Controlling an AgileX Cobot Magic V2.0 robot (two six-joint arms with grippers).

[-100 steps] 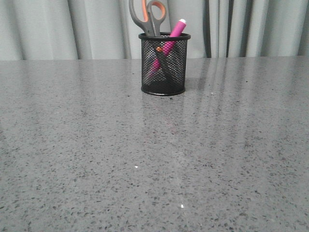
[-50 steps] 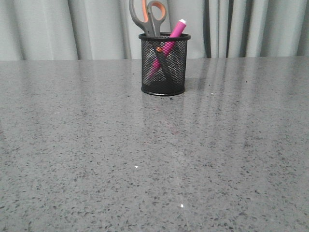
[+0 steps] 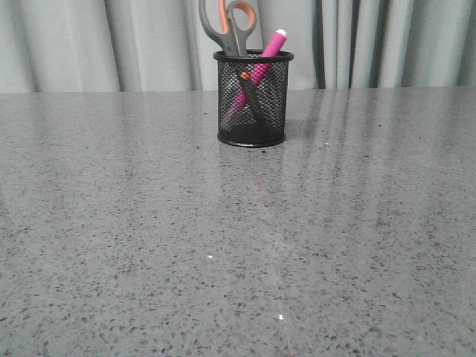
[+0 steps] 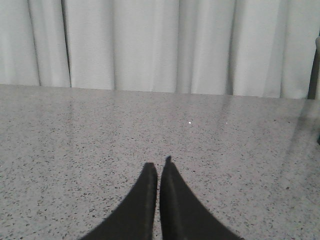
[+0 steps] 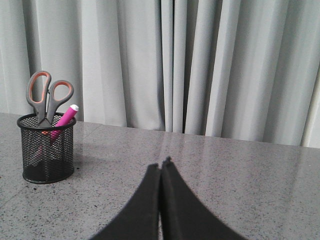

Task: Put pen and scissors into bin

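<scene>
The bin is standing upright on the speckled grey table, at about 12 o'clock in the front view, close to the table's far edge and just in front of the pale curtain. The scissors are sitting blades-down inside the bin, the handles sticking up above the rim and the orange pivot screw showing through the mesh. The pen is leaning inside the same bin, its white end pointing up toward 1 o'clock, its body crossing the scissors blades behind the mesh.

Neither arm is showing in the front view. The left gripper is hovering over bare table with its fingers pressed together, holding nothing. The right gripper is likewise closed tip to tip and empty; in its view the bin is sitting at about 9 o'clock, well apart from the fingertips.
</scene>
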